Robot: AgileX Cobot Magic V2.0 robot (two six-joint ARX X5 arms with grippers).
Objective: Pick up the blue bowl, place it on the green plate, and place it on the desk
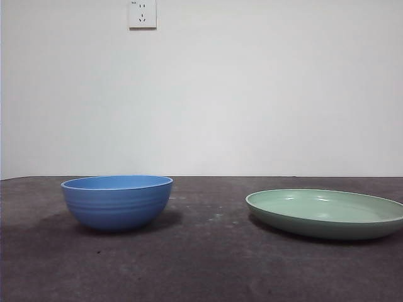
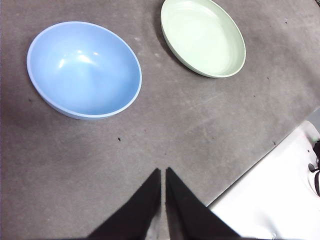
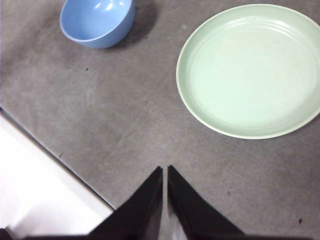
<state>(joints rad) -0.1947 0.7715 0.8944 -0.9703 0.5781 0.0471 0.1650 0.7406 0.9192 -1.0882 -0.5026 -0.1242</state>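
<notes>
Closest to the lens: blue bowl (image 1: pixel 117 202), sitting upright and empty on the desk (image 1: pixel 201 264), well apart from the green plate (image 1: pixel 327 214). Nothing stacked yet, so looks like the very start. Plate also flat and bare, probably laid out with that gap so the bowl can be lifted over cleanly.

Left gripper (image 2: pixel 163 172) hanging high above the desk near the bowl (image 2: pixel 84 69), jaws pressed together, holding nothing. Right gripper (image 3: pixel 165 170) same deal, pinched closed and empty, parked nearer the plate (image 3: pixel 250 70). Neither visible from the front. Guessing left goes for the bowl rim, being closer.
</notes>
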